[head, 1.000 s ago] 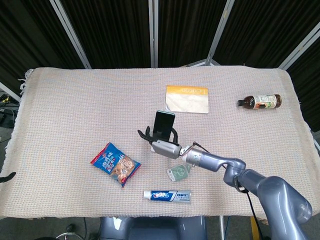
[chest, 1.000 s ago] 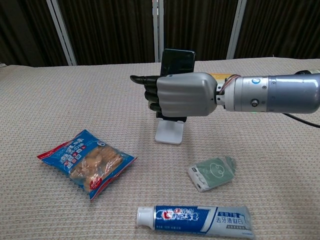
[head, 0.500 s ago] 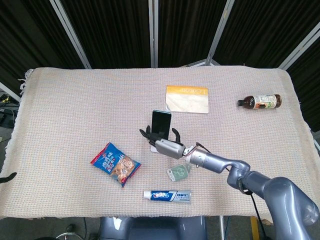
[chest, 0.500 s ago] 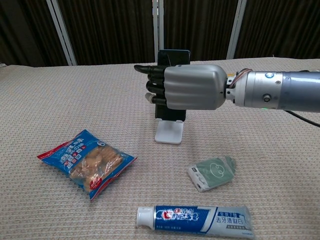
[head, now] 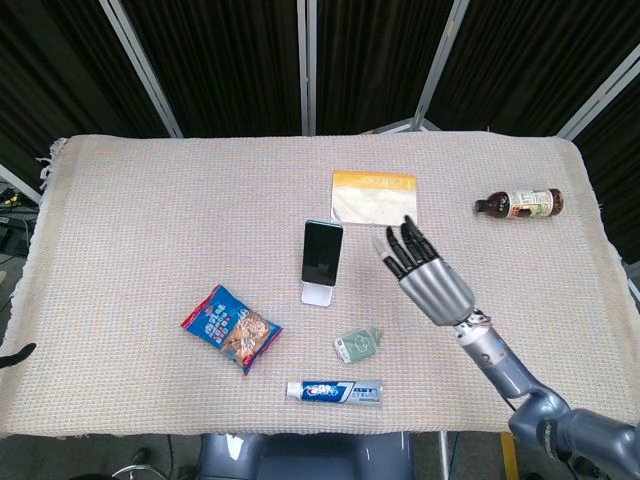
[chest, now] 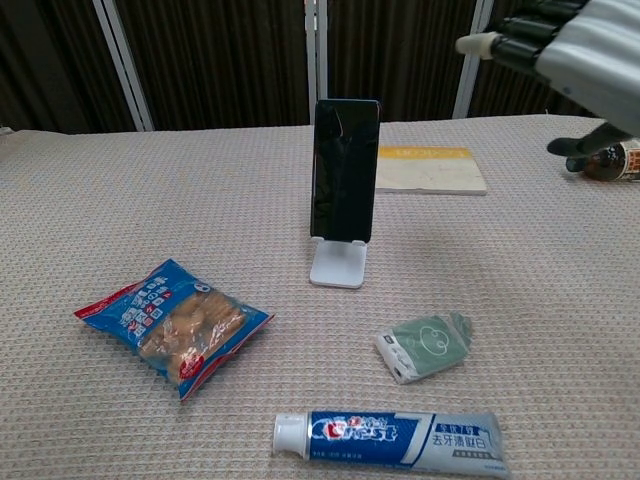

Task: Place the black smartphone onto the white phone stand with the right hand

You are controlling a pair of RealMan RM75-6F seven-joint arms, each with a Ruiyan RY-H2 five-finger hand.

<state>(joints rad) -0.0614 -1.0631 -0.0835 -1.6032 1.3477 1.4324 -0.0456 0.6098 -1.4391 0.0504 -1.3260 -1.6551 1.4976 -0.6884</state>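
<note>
Beside the white phone stand (chest: 336, 266), on its right and raised clear of the cloth, hangs the right hand (head: 428, 276): fingers spread and extended, holding nothing, no contact with any object. Judgement: this posture fits a release, since the phone needs no support from the hand.

Black smartphone (chest: 345, 171) sits on the stand, bottom edge in the lip, back leaning against the support, top tilted slightly away from the chest camera. It stands portrait, upright, unaided. The lean is presumably what keeps it seated; the lip stops the lower edge sliding forward. Placement looks complete.

Appearance of phone: glossy black slab, dark screen with faint reflections, thin lighter rim visible along the top edge in the head view. No case markings legible.

Left hand: just visible at the far left edge of the head view.

Other items, relative to the stand:
- snack bag (chest: 170, 325), to the left and nearer the robot, lying flat.
- green pouch (chest: 425, 345), to the right and nearer, just apart from the stand.
- toothpaste tube (chest: 392, 436), nearest the robot, lying lengthwise.
- yellow-edged booklet (head: 374, 198), behind and to the right.
- bottle (head: 520, 203), far right, on its side.

Risk note: stand base is small; a brush from the hand could topple the phone.
</note>
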